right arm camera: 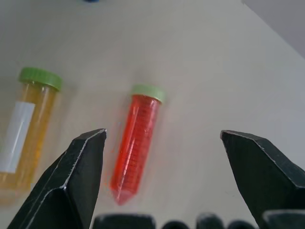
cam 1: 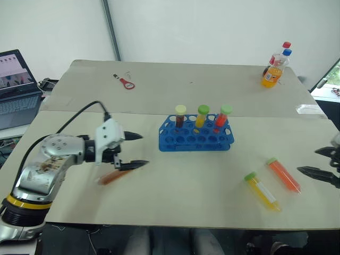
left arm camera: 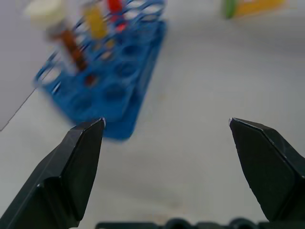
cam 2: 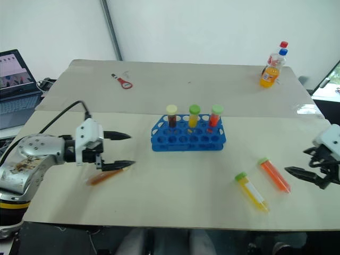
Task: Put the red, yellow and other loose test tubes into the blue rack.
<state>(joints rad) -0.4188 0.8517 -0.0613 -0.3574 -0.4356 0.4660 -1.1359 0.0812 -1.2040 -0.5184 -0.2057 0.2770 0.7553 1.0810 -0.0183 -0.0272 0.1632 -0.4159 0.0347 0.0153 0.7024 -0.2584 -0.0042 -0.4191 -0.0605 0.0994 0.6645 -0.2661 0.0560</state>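
Pale beige table (cam 1: 159,186), a seam running across its middle. Blue rack (cam 1: 195,137) stands near the centre, just in front of the seam. Three tubes lie flat on the near half: a red tube (cam 1: 284,175) and a yellow tube (cam 1: 262,190) side by side toward the right, green caps pointing away; a brown-orange tube (cam 1: 110,177) toward the left. On the far half, a red-handled opener (cam 1: 126,82) at left and an orange and a dark drink bottle at the right corner.
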